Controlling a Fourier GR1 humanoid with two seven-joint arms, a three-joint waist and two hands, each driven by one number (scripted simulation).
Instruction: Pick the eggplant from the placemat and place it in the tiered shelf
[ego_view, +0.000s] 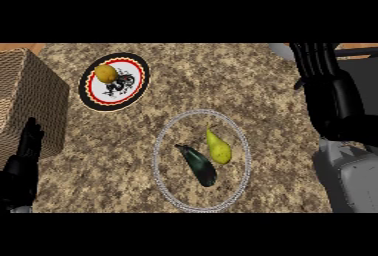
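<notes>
Eggplant (198, 166) beside pear (218, 147) on mat (164, 145), centre. Left hand (22, 160), lower left, and right hand (325, 75), upper right: fingers straight, empty.

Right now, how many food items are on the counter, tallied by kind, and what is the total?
Dark purple elongated eggplant, on the round silver-rimmed placemat: 1
Yellow-green pear, on the same placemat: 1
Yellow-brown round potato-like item, on the round black, red and white plate: 1
Total: 3
</notes>
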